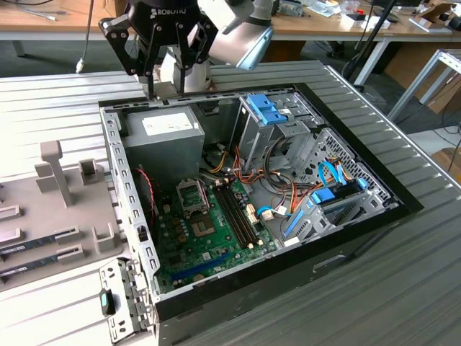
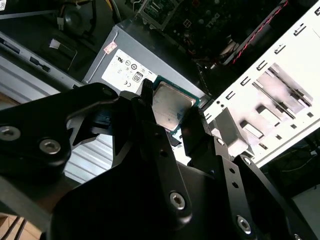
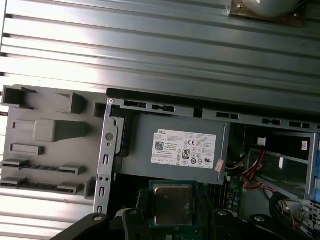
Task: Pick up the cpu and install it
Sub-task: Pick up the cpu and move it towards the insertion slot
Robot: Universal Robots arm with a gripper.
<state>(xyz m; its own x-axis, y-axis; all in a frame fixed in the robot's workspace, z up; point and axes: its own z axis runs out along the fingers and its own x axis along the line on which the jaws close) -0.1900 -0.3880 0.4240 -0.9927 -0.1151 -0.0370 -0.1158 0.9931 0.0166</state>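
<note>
The cpu is a flat square chip with a silvery lid and a thin green rim. My gripper is shut on it, one black finger on each opposite edge. In the first wrist view the cpu hangs just past the grey power supply, between the fingers of the gripper. In the exterior view the gripper hovers above the back wall of the open computer case. The empty socket lies lower down on the green motherboard.
A grey fixture tray with slots and memory sticks lies at the exterior view's left of the case. Inside are the power supply, bundled cables, blue drive bays and a dark bare chip.
</note>
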